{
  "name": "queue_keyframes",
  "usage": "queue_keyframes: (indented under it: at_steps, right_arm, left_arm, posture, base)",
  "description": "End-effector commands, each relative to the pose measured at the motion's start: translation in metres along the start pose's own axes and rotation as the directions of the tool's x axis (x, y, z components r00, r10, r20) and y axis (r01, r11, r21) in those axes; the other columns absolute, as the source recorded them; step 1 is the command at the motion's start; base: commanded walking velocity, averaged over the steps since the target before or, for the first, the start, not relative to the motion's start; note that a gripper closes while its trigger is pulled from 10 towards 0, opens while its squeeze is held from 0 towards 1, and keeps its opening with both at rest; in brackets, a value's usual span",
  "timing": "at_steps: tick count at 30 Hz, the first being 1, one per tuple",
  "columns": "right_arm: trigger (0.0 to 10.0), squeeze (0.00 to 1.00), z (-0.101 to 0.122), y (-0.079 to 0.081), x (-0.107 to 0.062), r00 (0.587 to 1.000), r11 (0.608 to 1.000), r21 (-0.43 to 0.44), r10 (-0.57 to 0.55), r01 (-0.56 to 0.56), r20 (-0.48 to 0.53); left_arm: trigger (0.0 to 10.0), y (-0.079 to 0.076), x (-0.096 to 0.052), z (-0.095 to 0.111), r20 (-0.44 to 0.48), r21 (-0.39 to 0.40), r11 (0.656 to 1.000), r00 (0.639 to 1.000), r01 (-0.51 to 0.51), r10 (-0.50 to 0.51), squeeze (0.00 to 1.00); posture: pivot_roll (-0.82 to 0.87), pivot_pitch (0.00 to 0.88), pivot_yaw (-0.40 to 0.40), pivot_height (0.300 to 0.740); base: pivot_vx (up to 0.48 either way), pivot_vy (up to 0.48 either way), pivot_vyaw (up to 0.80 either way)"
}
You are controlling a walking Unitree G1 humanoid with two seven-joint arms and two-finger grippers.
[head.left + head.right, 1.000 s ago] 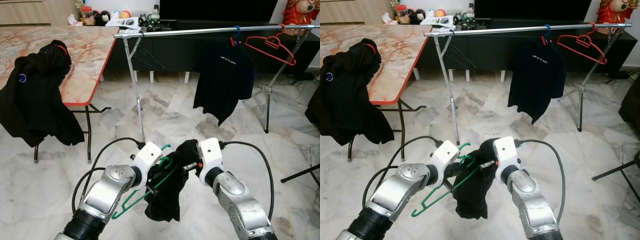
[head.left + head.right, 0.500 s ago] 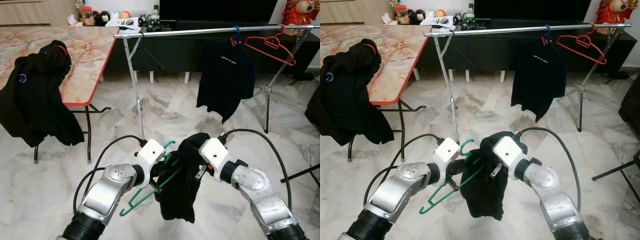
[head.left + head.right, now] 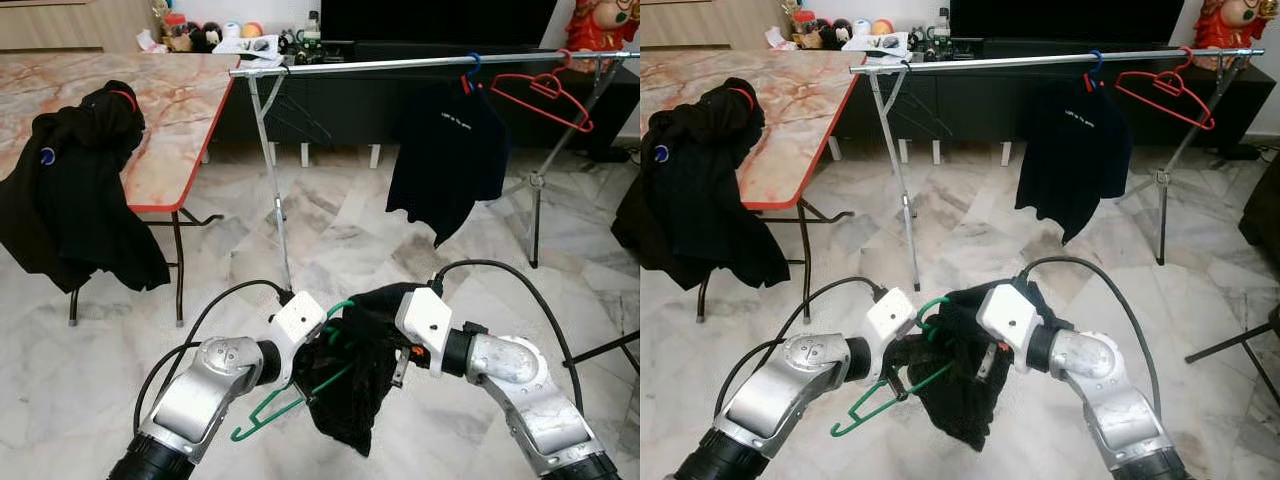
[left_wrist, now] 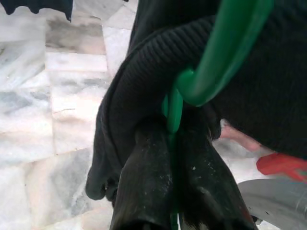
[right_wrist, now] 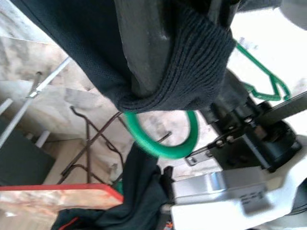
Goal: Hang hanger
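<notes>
A home living room with a pale marble tile floor [image 3: 90, 370]. Beyond the two grippers stands a metal clothes rack [image 3: 420, 63], behind it a long dark TV cabinet [image 3: 400, 100]. Ahead to their left is a marble-patterned dining table [image 3: 170, 110] draped with a black jacket [image 3: 75, 190].

Two silver arms, white wrist housings (black cables looping behind), black fingers [image 4: 144, 191].
</notes>
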State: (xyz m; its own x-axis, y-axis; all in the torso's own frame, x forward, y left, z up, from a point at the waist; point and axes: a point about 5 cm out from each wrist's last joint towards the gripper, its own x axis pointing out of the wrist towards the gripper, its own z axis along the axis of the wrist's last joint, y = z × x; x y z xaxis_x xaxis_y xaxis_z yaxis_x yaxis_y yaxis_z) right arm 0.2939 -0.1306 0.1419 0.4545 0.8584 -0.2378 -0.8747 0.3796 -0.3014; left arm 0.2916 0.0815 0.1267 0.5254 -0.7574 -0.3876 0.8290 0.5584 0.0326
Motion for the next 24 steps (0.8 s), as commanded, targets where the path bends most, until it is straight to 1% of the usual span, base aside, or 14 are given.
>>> queue_keyframes:
  at_steps: [1, 3, 4, 5, 6, 10, 15, 18, 20, 21, 24]
  right_arm:
    - [10.0, 0.00, 0.007, 0.010, 0.006, 0.997, 0.997, -0.037, 0.070, -0.069, 0.037]
    - [10.0, 0.00, 0.006, 0.010, 0.005, 0.997, 0.997, -0.032, 0.075, -0.074, 0.031]
    - [10.0, 0.24, 0.006, 0.010, 0.004, 0.996, 0.997, -0.030, 0.078, -0.077, 0.032]
    - [10.0, 0.56, 0.006, 0.010, 0.004, 0.996, 0.996, -0.022, 0.083, -0.082, 0.032]
    - [10.0, 1.00, 0.006, 0.011, 0.004, 0.996, 0.996, -0.016, 0.087, -0.086, 0.029]
    - [10.0, 1.00, 0.002, 0.010, 0.002, 0.996, 0.996, -0.022, 0.085, -0.086, -0.005]
    - [10.0, 1.00, -0.011, 0.011, -0.001, 0.993, 0.996, -0.038, 0.074, -0.078, -0.093]
    - [10.0, 1.00, -0.010, 0.012, -0.002, 0.993, 0.996, -0.030, 0.075, -0.078, -0.088]
    - [10.0, 1.00, -0.011, 0.012, -0.004, 0.991, 0.997, -0.034, 0.072, -0.076, -0.109]
    - [10.0, 1.00, -0.013, 0.011, -0.007, 0.990, 0.997, -0.040, 0.057, -0.063, -0.132]
    - [10.0, 1.00, -0.015, 0.007, -0.011, 0.990, 0.999, -0.034, 0.024, -0.029, -0.142]
  left_arm:
    - [10.0, -0.003, -0.001, 0.011, 0.050, 0.033, 0.999, 0.999, 0.011, -0.013, 0.00]
    - [10.0, -0.003, -0.001, 0.011, 0.052, 0.032, 0.999, 0.999, 0.010, -0.012, 0.00]
    - [10.0, -0.002, 0.000, 0.012, 0.053, 0.032, 0.999, 0.999, 0.010, -0.011, 0.00]
    - [10.0, -0.002, 0.000, 0.012, 0.056, 0.030, 1.000, 0.998, 0.008, -0.010, 0.00]
    - [10.0, -0.002, 0.000, 0.012, 0.061, 0.027, 1.000, 0.998, 0.004, -0.006, 0.00]
    - [10.0, -0.001, 0.000, 0.014, 0.075, 0.019, 1.000, 0.997, -0.005, 0.003, 0.00]
    - [10.0, 0.002, 0.000, 0.014, 0.087, 0.012, 1.000, 0.996, -0.024, 0.023, 0.00]
    - [10.0, 0.003, -0.001, 0.014, 0.094, 0.007, 0.999, 0.995, -0.034, 0.033, 0.00]
    - [10.0, 0.005, -0.002, 0.015, 0.100, 0.001, 0.999, 0.994, -0.042, 0.041, 0.00]
    - [10.0, 0.006, -0.002, 0.015, 0.099, 0.003, 0.999, 0.994, -0.050, 0.050, 0.00]
    - [10.0, 0.008, -0.003, 0.014, 0.102, 0.004, 0.998, 0.993, -0.065, 0.065, 0.00]
  posture:
    - [0.07, 0.100, 0.021, 0.740]
    - [0.07, 0.101, 0.021, 0.740]
    - [0.07, 0.101, 0.021, 0.740]
    - [0.07, 0.101, 0.021, 0.740]
    - [0.06, 0.102, 0.020, 0.740]
    - [0.06, 0.104, 0.019, 0.740]
    - [0.06, 0.111, 0.017, 0.740]
    - [0.06, 0.113, 0.016, 0.740]
    - [0.06, 0.114, 0.015, 0.740]
    - [0.06, 0.115, 0.013, 0.740]
    - [0.06, 0.116, 0.013, 0.740]
  base:
    - [0.000, 0.000, 0.00]
    - [0.000, 0.000, 0.00]
    - [0.000, 0.000, 0.00]
    - [0.000, 0.000, 0.00]
    - [0.000, 0.000, 0.00]
    - [0.000, 0.000, 0.00]
    - [0.000, 0.000, 0.00]
    - [0.000, 0.000, 0.00]
    - [0.000, 0.000, 0.00]
    - [0.000, 0.000, 0.00]
    - [0.000, 0.000, 0.00]
